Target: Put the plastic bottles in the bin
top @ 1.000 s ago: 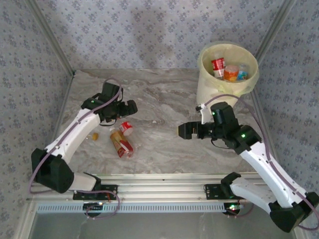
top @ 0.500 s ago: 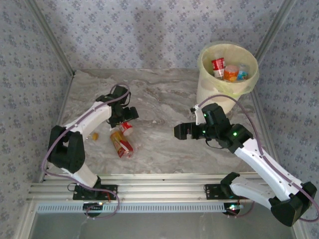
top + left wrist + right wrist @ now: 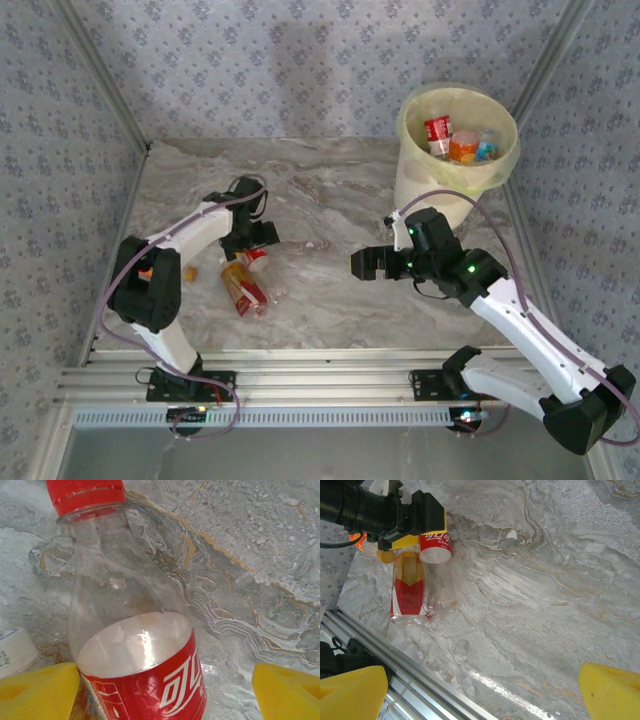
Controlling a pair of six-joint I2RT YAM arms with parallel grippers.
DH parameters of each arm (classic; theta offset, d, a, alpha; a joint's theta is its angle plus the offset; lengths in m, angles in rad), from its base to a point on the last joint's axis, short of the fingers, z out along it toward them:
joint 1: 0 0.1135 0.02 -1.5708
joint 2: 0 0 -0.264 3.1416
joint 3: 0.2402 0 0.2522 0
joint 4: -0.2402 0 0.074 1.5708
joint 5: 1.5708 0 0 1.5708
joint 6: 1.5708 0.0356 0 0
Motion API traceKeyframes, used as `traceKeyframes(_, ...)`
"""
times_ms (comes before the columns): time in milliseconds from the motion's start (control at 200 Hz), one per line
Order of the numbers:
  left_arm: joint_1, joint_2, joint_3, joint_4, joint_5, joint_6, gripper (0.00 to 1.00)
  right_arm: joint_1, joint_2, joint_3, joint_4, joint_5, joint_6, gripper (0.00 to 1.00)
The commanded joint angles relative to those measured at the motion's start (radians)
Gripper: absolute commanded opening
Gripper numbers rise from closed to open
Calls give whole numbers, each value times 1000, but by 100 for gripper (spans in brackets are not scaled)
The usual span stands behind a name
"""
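A clear plastic bottle [image 3: 253, 258] with a red label and red cap lies on the marble table [image 3: 330, 200]. My left gripper [image 3: 250, 242] is down over it. In the left wrist view this bottle [image 3: 135, 645] lies between the yellow fingers [image 3: 35, 690]. The left one touches it and the right one stands apart, so the gripper [image 3: 160, 692] is open. An orange-brown bottle [image 3: 243, 288] lies beside it. The bin [image 3: 403, 135] at the back right holds several bottles [image 3: 437, 132]. My right gripper [image 3: 365, 263] hovers open and empty at mid-table.
A small orange cap [image 3: 190, 272] lies left of the two bottles. The right wrist view shows both bottles [image 3: 407, 590], the left gripper [image 3: 422, 535] and the metal rail [image 3: 420, 680] along the table's near edge. Patterned walls enclose the table.
My left gripper has come down and to the right onto the clear red-label bottle, and its jaws have narrowed. My right gripper has shifted slightly left.
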Motion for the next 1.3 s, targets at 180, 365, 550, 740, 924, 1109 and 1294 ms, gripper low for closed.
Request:
traceKeyframes(180,-4,49,8,41,41,-2,86,5,-5,-9,-9,16,10,100)
traceKeyframes(365,-19,91,40,54,57,-3,83,5,-4,-11,-6,19,11,100)
traceKeyframes(550,-24,111,51,103,95,-10,74,5,-3,-27,4,26,17,100)
traceKeyframes(740,-54,79,70,150,120,-24,63,5,16,-123,153,-27,45,99)
traceKeyframes(924,-90,52,107,186,196,-44,56,12,78,-157,264,-73,93,99)
traceKeyframes(1109,-130,33,101,270,291,-128,55,20,142,-193,413,-87,194,94)
traceKeyframes(1294,-174,18,104,335,342,-195,55,38,236,-190,524,-125,242,88)
